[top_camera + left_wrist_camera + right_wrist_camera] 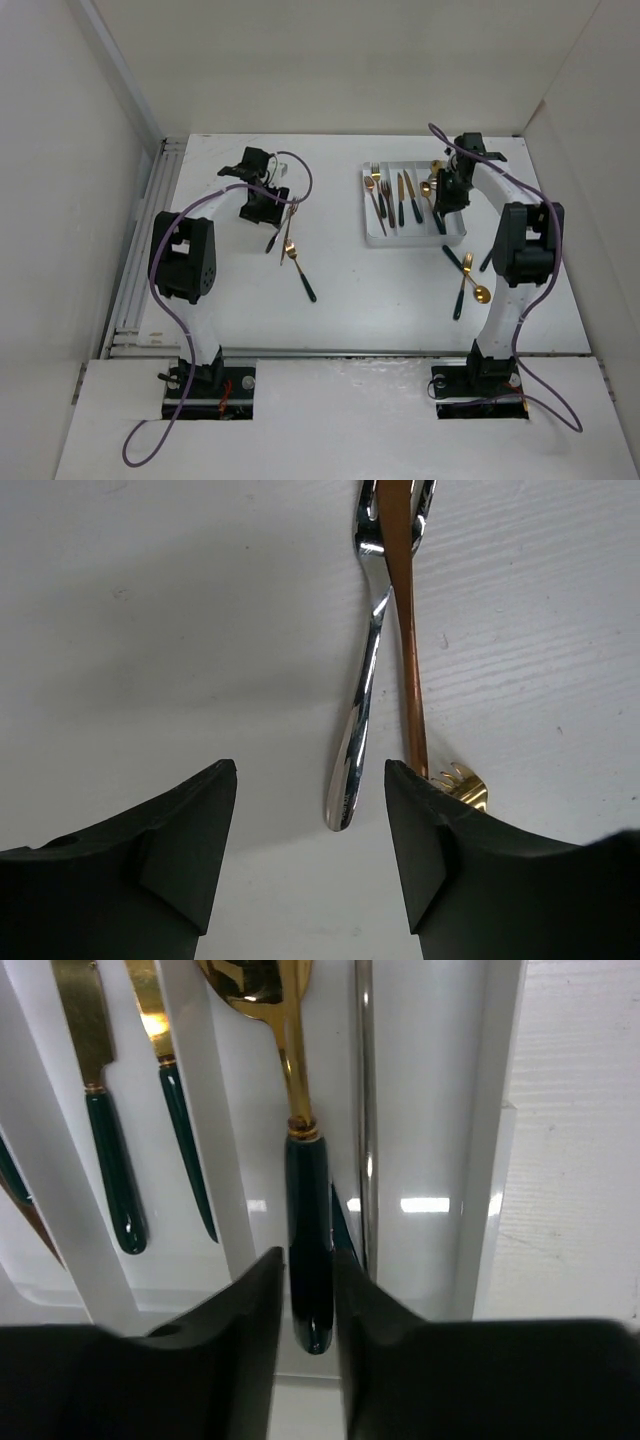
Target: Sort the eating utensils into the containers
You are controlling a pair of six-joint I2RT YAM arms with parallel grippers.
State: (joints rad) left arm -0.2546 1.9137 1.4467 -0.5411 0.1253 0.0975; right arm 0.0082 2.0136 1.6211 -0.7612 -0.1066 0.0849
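Half open, the left gripper (310,780) straddles a silver utensil (352,750) on bare table; the right gripper (308,1265) pinches a gold spoon (305,1180) — by the outer wall of the tray (490,1110).

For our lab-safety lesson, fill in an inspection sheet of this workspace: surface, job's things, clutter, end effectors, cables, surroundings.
Surface: white table.
Job's things: white tray holds several utensils; loose utensils lie near the left arm, a gold spoon near the right.
Clutter: nothing seen.
End effectors: left end effector open, flanking a silver handle; right end effector shut on a green-handled spoon over the tray.
Cables: purple cables loop off both arms.
Surroundings: white walls.
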